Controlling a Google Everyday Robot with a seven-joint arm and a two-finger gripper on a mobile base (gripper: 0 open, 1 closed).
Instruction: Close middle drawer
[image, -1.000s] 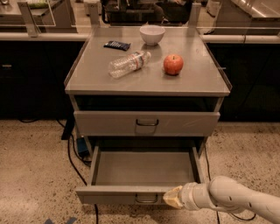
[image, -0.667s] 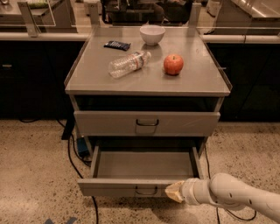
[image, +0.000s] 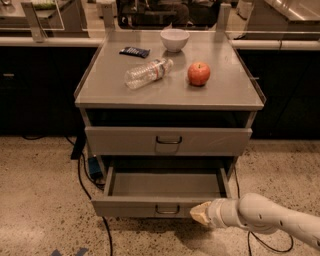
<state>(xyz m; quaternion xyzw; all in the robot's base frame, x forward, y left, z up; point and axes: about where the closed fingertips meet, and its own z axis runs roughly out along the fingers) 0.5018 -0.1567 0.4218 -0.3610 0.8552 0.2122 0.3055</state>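
The middle drawer (image: 135, 205) of the grey metal cabinet (image: 220, 97) stands pulled out, and its empty inside faces up. A small dark bail handle (image: 167, 210) sits at the centre of its low front panel. My gripper (image: 200, 214) comes in from the lower right on a white arm (image: 265, 218). Its tan tip rests against the drawer's front panel, just right of the handle. The taller-fronted top drawer (image: 115, 141) above it is closed. The lowest drawer is hidden under the open one.
On the cabinet top lie a clear plastic bottle (image: 148, 72), a red apple (image: 199, 74), a white bowl (image: 174, 39) and a dark packet (image: 134, 51). Black cables (image: 79, 172) run over the speckled floor at the cabinet's left. Dark counters stand behind.
The drawer front has slid back toward the cabinet, so less of its inside shows. My gripper has moved forward with it, staying against the front panel.
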